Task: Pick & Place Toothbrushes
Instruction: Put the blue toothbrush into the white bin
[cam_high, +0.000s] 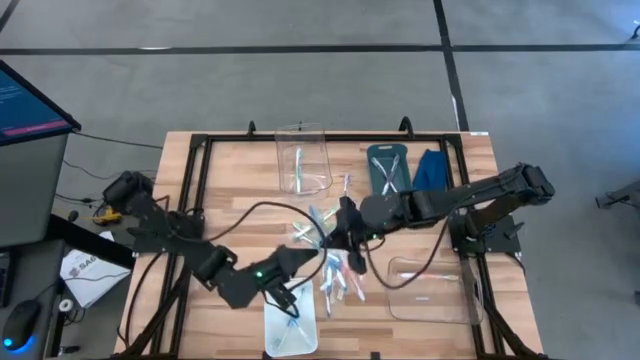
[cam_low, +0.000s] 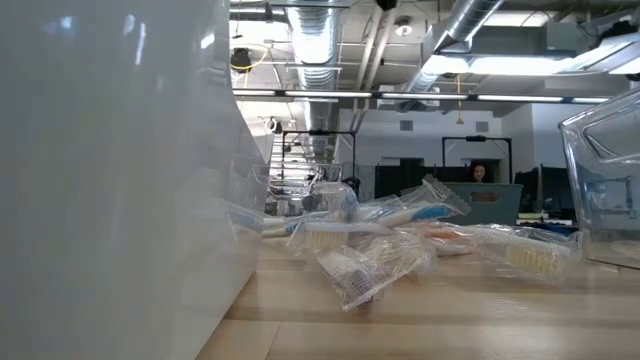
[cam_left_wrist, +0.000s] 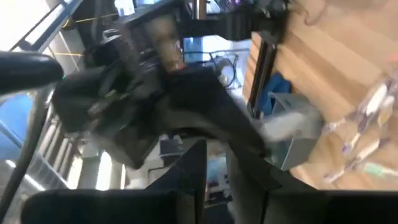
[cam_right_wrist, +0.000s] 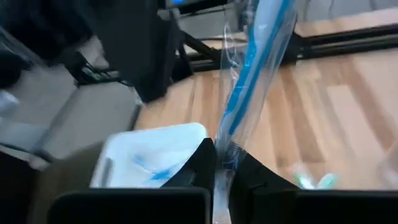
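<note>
Right hand is clamped shut on a wrapped blue toothbrush, lifted above the toothbrush pile at mid-bench. Left hand sits just beside the pile, by a white bin with a toothbrush inside; can't tell its grip.

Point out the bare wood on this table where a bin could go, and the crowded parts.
Bare wood lies between the table's left edge and the far clear bin. The centre is crowded: the toothbrush pile, the right tool shut on a blue toothbrush, and the left tool by the near white bin.
</note>
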